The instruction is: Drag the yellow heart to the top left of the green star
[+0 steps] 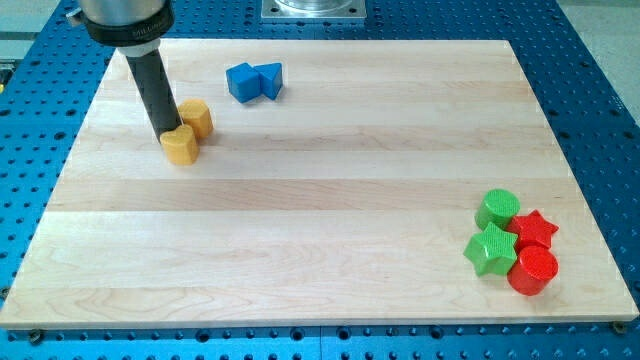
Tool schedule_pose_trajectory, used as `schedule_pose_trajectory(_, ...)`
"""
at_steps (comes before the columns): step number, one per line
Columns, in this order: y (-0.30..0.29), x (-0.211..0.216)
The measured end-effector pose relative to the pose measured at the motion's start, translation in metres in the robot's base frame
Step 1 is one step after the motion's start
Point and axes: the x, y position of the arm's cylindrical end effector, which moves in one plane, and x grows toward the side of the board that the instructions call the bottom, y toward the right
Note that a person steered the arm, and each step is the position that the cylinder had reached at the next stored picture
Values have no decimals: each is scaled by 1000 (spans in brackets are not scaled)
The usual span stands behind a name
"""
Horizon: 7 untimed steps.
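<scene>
Two yellow blocks sit at the view's upper left: one [181, 145] lower left and one [197, 117] just above and right of it, touching. The lower one is the heart. My tip [166, 133] stands against the top left edge of the lower yellow block, left of the upper one. The green star [491, 250] lies at the view's lower right, far from the tip.
A green cylinder [497, 209], a red star [534, 230] and a red cylinder [533, 270] crowd around the green star. Two blue blocks [254, 80] lie touching near the view's top, right of the yellow blocks. The wooden board [320, 230] rests on a blue perforated table.
</scene>
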Motion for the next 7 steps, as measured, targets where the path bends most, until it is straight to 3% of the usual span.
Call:
schedule_pose_trajectory(1,3,30)
schedule_pose_trajectory(3,93,106)
schedule_pose_trajectory(4,71,106)
schedule_pose_trajectory(6,171,144)
schedule_pose_trajectory(7,187,149)
